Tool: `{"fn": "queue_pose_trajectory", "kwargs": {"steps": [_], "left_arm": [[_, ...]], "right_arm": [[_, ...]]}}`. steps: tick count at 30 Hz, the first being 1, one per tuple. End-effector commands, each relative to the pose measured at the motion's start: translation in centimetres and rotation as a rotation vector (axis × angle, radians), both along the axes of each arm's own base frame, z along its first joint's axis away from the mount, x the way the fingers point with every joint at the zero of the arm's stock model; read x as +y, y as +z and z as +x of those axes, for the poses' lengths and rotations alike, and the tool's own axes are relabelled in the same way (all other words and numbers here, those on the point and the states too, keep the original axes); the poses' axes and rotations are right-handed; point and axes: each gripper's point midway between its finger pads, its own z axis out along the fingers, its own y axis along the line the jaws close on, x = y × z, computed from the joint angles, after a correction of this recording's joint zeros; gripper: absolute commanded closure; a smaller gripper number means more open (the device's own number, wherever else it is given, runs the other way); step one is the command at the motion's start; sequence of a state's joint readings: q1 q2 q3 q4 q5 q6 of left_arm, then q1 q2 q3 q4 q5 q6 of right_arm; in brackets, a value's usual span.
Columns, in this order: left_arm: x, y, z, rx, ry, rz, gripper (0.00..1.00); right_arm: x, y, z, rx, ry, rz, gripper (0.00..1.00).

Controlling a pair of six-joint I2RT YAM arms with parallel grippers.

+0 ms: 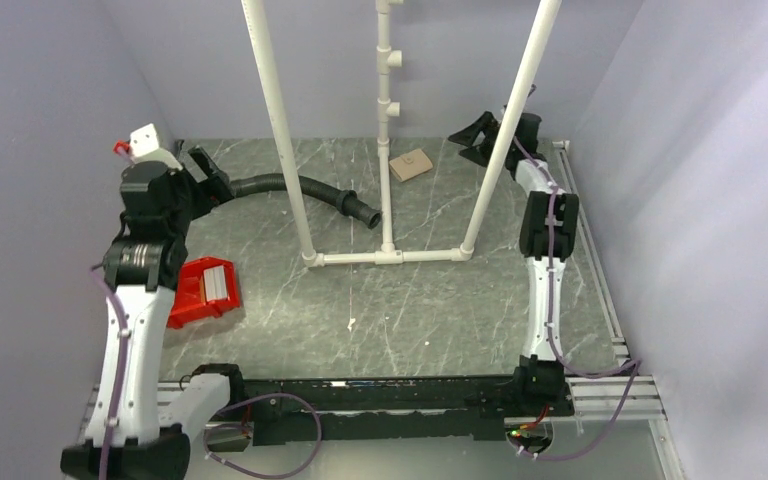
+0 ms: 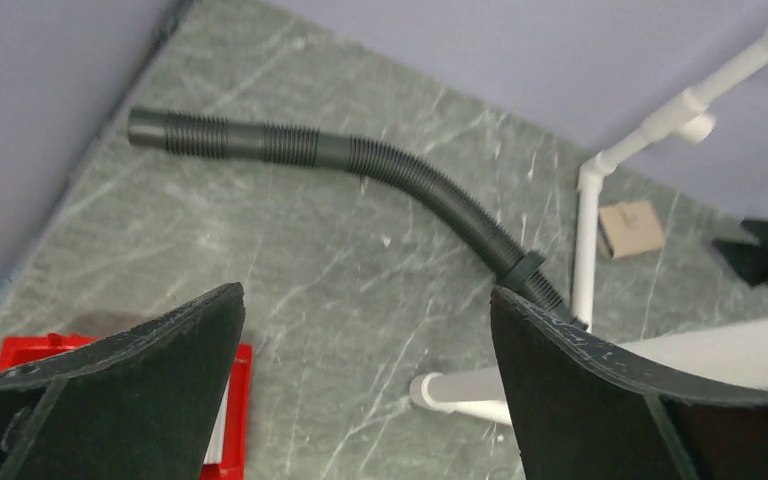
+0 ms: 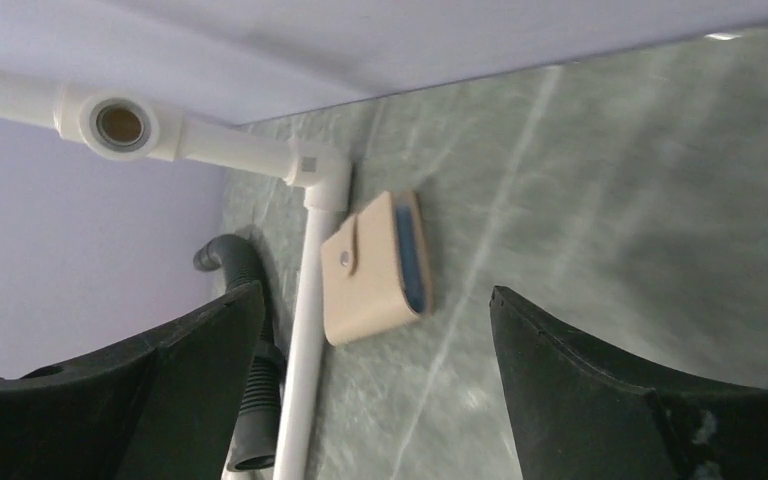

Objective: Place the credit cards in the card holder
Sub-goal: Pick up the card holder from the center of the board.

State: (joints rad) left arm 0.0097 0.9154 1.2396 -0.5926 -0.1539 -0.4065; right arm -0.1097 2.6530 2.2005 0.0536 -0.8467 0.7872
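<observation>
From above, the card holder (image 1: 412, 164) lies folded on the marbled table (image 1: 410, 320) at the far side, just right of the middle upright of a white pipe frame (image 1: 388, 256); the credit cards (image 1: 218, 283) show as a pale stack inside a red bin (image 1: 188, 298) at the left, beside the left arm's forearm; a black ribbed hose (image 1: 305, 190) curves between the left gripper (image 1: 203, 166) and the frame; the right gripper (image 1: 474, 136) hangs near the far edge, right of the holder

The left wrist view shows its own jaws spread wide with nothing between them, above bare table, the hose beyond and a corner of the bin at lower left

The right wrist view shows the same – jaws wide apart and holding nothing – with the holder lying closed against a frame pipe, its snap tab fastened and a blue edge showing
</observation>
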Motion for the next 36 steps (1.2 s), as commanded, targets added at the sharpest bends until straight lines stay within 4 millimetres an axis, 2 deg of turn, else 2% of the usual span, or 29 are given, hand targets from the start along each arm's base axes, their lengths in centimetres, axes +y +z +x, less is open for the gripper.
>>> {"fn": "queue_pose_trajectory", "kwargs": {"steps": [1, 4, 10, 12, 13, 17, 21, 26, 27, 30, 33, 34, 36], "left_arm": [[-0.6, -1.9, 1.8, 0.077, -0.02, -0.087, 0.02], [-0.4, -3.2, 3.2, 0.111, -0.026, -0.143, 0.01], [-0.3, -5.0, 4.8, 0.158, -0.044, -0.194, 0.01], [-0.1, -5.5, 5.0, 0.168, -0.042, -0.205, 0.01], [-0.2, -5.6, 5.1, 0.168, -0.047, -0.21, 0.01], [-0.6, -5.7, 5.6, 0.169, -0.074, -0.223, 0.01], [-0.8, -6.0, 5.7, 0.18, -0.09, -0.227, 0.01], [-1.2, -6.4, 6.1, 0.2, -0.122, -0.236, 0.01], [-1.3, -6.6, 6.2, 0.208, -0.128, -0.243, 0.01], [-1.4, -7.4, 6.6, 0.232, -0.144, -0.269, 0.02], [-1.5, -7.9, 6.8, 0.249, -0.153, -0.282, 0.02], [-1.4, -8.2, 6.9, 0.257, -0.151, -0.284, 0.01], [-1.0, -8.9, 7.1, 0.295, -0.128, -0.282, 0.01]], "right_arm": [[4.5, 2.6, 0.8, -0.144, 0.127, 0.001, 0.16], [6.1, 1.2, 1.3, -0.142, 0.123, -0.013, 0.17], [6.8, -1.0, 1.7, -0.114, 0.112, -0.008, 0.22], [8.5, -1.8, 1.2, -0.103, 0.137, -0.019, 0.25], [8.9, -2.2, 1.0, -0.098, 0.146, -0.019, 0.28], [10.3, -3.1, -0.3, -0.078, 0.201, 0.0, 0.51], [10.8, -3.7, -1.7, -0.067, 0.233, -0.013, 0.6], [10.7, -4.3, -2.9, -0.052, 0.247, -0.026, 0.72], [10.6, -4.3, -2.9, -0.047, 0.244, -0.021, 0.81], [9.9, -3.9, -3.1, -0.015, 0.207, 0.011, 1.0], [8.4, -2.1, -3.6, -0.02, 0.155, 0.049, 1.0], [7.9, -0.8, -3.9, -0.028, 0.131, 0.053, 1.0], [4.6, 0.4, -4.0, -0.007, 0.042, 0.041, 1.0]]}}
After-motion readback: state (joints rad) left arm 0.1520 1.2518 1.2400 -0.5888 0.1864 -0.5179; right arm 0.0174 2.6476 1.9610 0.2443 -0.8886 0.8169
